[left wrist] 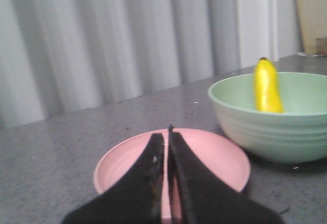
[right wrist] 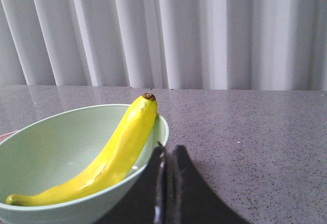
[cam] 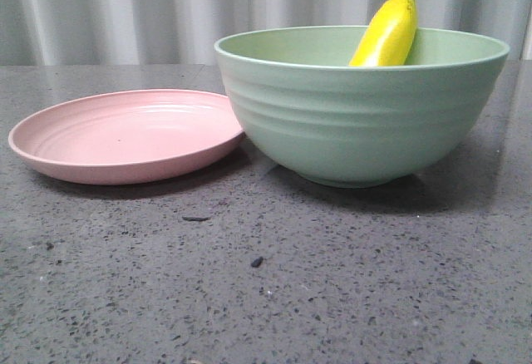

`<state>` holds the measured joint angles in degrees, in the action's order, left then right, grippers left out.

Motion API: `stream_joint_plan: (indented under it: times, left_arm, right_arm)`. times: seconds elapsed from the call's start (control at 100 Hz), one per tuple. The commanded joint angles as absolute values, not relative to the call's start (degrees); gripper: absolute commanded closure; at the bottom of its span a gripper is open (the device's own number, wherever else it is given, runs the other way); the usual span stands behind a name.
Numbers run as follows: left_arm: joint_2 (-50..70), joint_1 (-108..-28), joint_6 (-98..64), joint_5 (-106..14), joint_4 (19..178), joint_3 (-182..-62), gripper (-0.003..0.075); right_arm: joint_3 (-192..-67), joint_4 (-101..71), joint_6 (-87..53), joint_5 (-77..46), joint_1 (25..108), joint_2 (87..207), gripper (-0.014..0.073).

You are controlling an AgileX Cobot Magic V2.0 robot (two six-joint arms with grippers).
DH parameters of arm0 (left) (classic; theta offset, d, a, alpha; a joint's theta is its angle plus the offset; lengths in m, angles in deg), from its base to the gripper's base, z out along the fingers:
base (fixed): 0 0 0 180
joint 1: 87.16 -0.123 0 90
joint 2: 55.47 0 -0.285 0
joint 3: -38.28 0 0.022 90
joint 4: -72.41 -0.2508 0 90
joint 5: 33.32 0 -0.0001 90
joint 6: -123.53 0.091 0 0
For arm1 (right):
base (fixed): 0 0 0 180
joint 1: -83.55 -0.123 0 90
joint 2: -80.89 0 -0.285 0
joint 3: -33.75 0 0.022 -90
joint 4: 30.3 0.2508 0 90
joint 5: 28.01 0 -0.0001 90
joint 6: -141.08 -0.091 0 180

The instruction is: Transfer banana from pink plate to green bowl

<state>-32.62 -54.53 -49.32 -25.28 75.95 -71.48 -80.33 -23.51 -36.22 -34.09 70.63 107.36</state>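
Indoors, speckled grey table (cam: 274, 297), pale curtain (cam: 116, 15), banana (cam: 386, 36) in green bowl (cam: 357, 123), both grippers closed, empty.

Curtained lab bench, speckled countertop (cam: 266, 297)

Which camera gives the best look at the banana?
The right wrist view: the whole banana shows, lying in the green bowl with its dark tip against the rim. The front and left wrist views show only its upper end above the rim.

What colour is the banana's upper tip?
Dark brown on the banana, clearest in the right wrist view.
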Motion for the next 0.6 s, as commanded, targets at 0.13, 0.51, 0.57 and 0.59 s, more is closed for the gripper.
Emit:
stream_joint_plan:
  times: [0.13, 0.51, 0.57, 0.59]
  left_arm:
    - [-40.76, -68.16, -49.81, -20.58, 76.66, -65.48, 0.0741]
    - [-49.59, -85.55, -49.81, -41.80, 79.49, -63.77, 0.0741]
    - [-49.59, -85.99, -49.81, -46.17, 79.49, -63.77, 0.0741]
    - [-49.59, -85.99, -49.81, -48.03, 79.49, -63.77, 0.0741]
  right_arm:
    - [-81.92, -24.14, -35.92, -39.13, 70.75, 107.61, 0.0656]
    - [-81.92, -24.14, -35.92, -39.13, 70.75, 107.61, 0.0656]
    - [-81.92, -24.14, -35.92, -39.13, 70.75, 107.61, 0.0656]
    - [-81.92, -24.14, -35.92, -39.13, 70.75, 107.61, 0.0656]
